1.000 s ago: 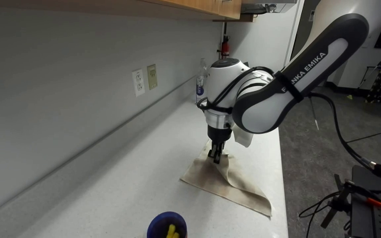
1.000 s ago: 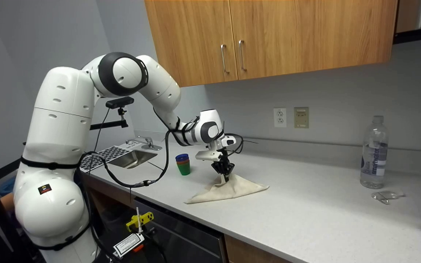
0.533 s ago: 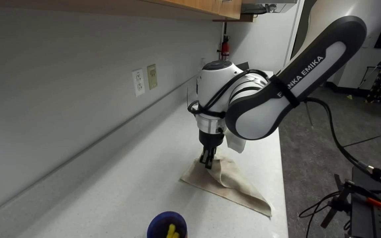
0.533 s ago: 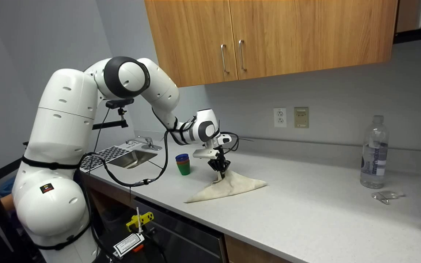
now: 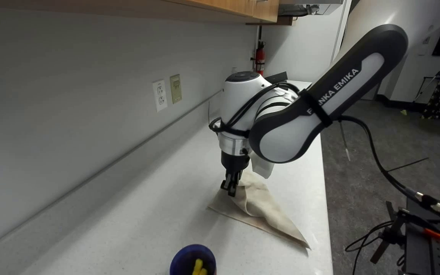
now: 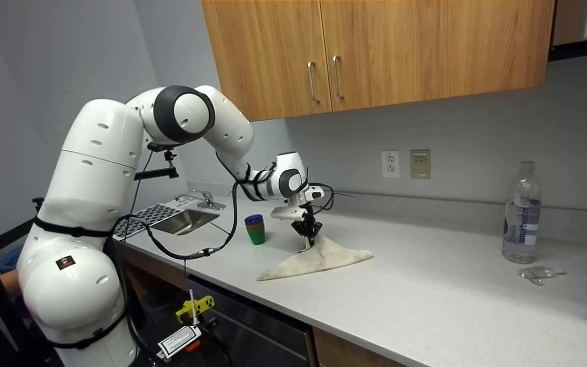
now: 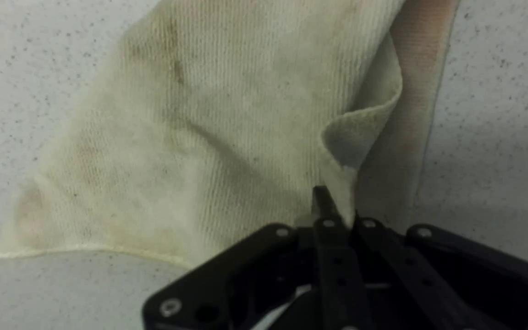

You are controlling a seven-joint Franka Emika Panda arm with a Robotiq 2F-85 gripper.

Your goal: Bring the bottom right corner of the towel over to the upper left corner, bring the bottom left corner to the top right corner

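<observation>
Gripper [image 7: 347,220] pinching the towel [image 7: 245,114] at its edge, the cloth lying half-folded on the counter [image 7: 16,293]! Left to right in the wrist view, we watch a loose corner [image 7: 9,245] that could drag along if we pull too far; mid-cloth, a wrinkle [image 7: 220,149] that may set crooked if we release it slack; far right, the lower layer [image 7: 422,82] peeks past the upper, so we risk misaligned corners.

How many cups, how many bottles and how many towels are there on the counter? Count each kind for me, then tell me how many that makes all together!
Cups: 3 showing, nested together: blue cup, reddish cup, green cup
Bottles: 1, the smartwater bottle
Towels: 1, the beige towel
Total: 5
</observation>
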